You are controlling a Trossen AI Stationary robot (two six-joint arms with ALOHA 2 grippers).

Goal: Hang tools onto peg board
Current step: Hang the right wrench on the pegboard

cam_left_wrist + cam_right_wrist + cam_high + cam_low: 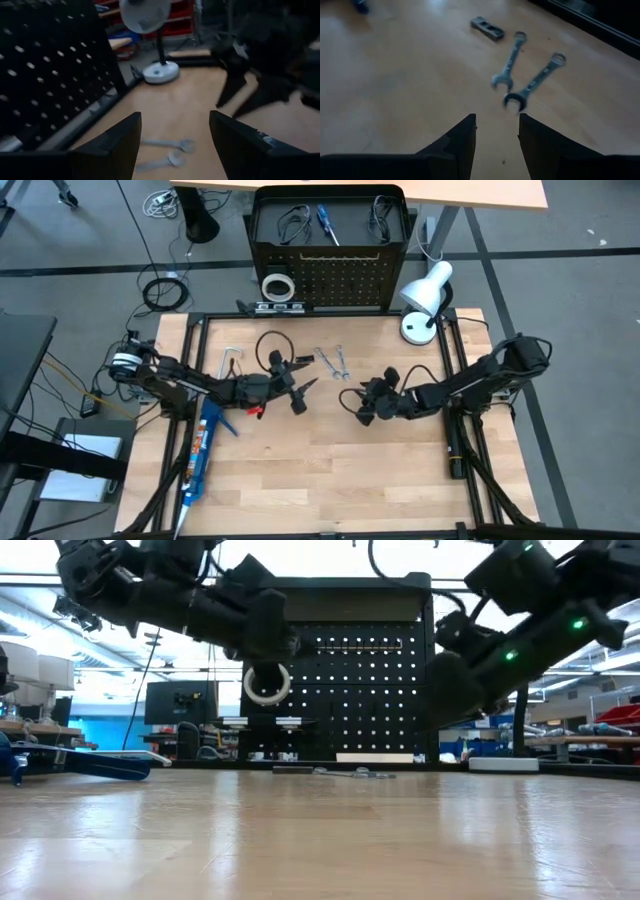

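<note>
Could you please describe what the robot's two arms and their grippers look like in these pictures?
Both arms are dark, nearly black, built of jointed segments with cables running along them. The left gripper and the right gripper each end in two flat, dark, wedge-shaped fingers with matte inner faces. Small green lights glow on one arm's housing in the low view. White parts show near the left arm's base.
</note>
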